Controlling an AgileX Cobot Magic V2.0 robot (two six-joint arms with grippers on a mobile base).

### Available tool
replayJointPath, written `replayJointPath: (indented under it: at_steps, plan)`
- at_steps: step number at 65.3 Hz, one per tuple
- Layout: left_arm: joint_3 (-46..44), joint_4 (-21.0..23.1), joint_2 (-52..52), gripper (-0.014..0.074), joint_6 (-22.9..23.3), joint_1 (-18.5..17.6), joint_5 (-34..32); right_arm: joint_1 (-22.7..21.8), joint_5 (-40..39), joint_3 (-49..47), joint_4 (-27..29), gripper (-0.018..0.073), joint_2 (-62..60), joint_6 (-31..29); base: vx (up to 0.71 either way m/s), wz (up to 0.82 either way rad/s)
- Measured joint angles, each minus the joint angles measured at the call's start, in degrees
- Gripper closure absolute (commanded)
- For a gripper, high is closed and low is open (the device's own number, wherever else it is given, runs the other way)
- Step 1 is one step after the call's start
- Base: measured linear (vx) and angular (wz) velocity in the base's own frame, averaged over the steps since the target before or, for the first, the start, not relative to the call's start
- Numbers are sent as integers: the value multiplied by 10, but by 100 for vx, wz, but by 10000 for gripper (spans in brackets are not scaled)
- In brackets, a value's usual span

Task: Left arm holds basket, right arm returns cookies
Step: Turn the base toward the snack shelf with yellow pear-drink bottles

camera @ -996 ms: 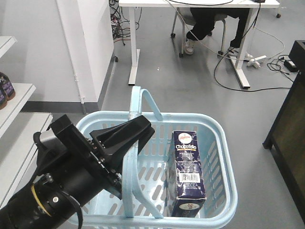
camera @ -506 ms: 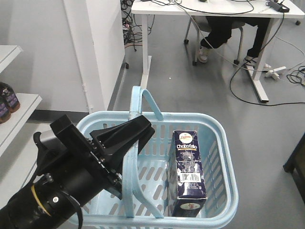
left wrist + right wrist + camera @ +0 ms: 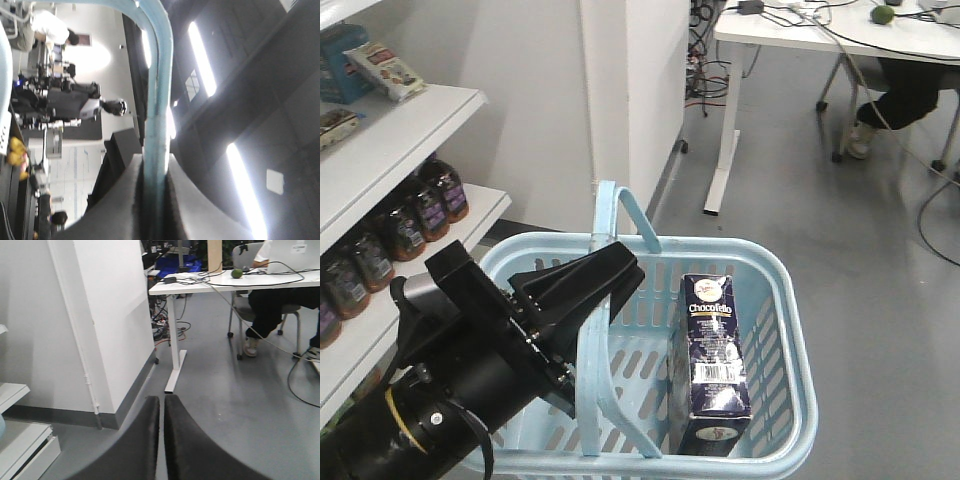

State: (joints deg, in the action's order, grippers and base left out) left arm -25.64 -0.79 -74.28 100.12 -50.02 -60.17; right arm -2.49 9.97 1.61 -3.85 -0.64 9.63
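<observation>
The light blue basket (image 3: 782, 300) hangs in the lower middle of the front view. Its near handle (image 3: 588, 380) is clamped in my left gripper (image 3: 605, 275), on the black left arm (image 3: 440, 400). In the left wrist view that handle (image 3: 159, 100) runs up between the two shut fingers (image 3: 120, 200). The cookies (image 3: 712, 355), a dark navy "Chocofello" carton, stand inside the basket on its right side. My right gripper (image 3: 162, 402) is shut and empty, pointing level ahead above the grey floor. It does not show in the front view.
White shelves (image 3: 390, 150) at the left carry dark bottles (image 3: 415, 215) and snack packs (image 3: 385, 65). A white pillar (image 3: 630, 100) stands behind the basket. A white desk (image 3: 820, 35) with a seated person (image 3: 280, 300) lies at the far right, cables on the floor.
The view has swung left: the shelves with bottles have come into sight and the desk has slid right. Basket, carton and left gripper keep their places in the frame.
</observation>
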Motion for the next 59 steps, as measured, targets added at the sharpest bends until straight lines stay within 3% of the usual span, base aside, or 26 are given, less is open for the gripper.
replayJointPath:
  at_steps: [59]
  plan:
    - [0,0,0,596,0,0,0,0,0,0,0,562,0,0,10,44]
